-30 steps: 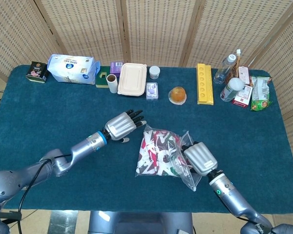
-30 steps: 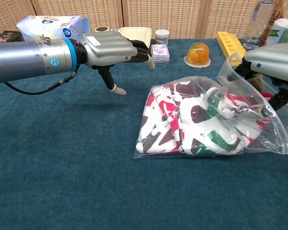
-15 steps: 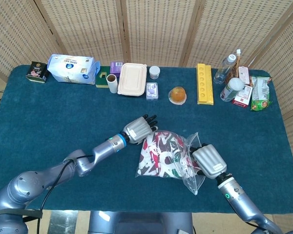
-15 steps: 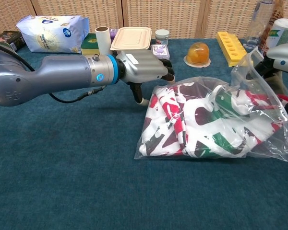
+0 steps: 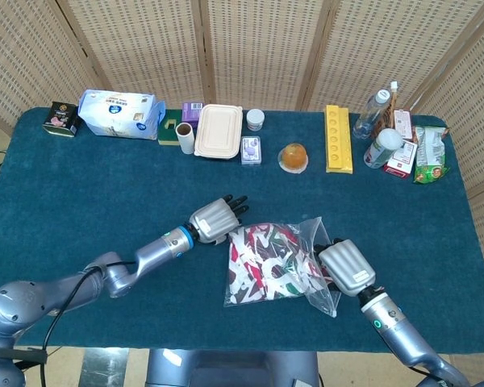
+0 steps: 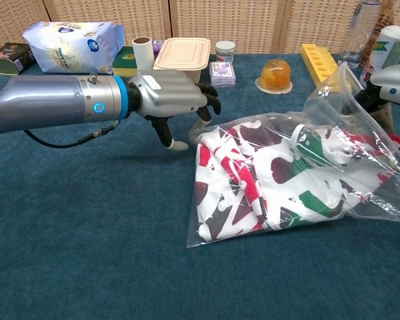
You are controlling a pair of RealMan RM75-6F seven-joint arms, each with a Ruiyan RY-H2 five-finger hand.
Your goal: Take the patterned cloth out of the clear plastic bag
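The clear plastic bag (image 5: 308, 284) (image 6: 377, 200) lies on the blue table, near the front and right of centre. The patterned cloth (image 5: 262, 260) (image 6: 267, 180), white with red, green and dark shapes, is bunched inside it. My right hand (image 5: 348, 267) (image 6: 393, 79) grips the bag's right end and holds its rim raised off the table. My left hand (image 5: 215, 218) (image 6: 170, 95) hovers at the bag's upper left corner. Its fingertips (image 6: 207, 110) touch that corner and its thumb hangs down beside the bag, with nothing visibly gripped.
Along the table's back edge stand a tissue pack (image 5: 119, 113), a cardboard roll (image 5: 185, 135), a beige lidded container (image 5: 219, 129), an orange jelly cup (image 5: 294, 157), a yellow tray (image 5: 337, 139), bottles (image 5: 373, 113) and snack packets (image 5: 427, 153).
My left hand swung in to the bag's upper left corner, then drew back slightly left. The right hand shifted right and kept the bag's rim raised, and the cloth stayed bunched up inside.
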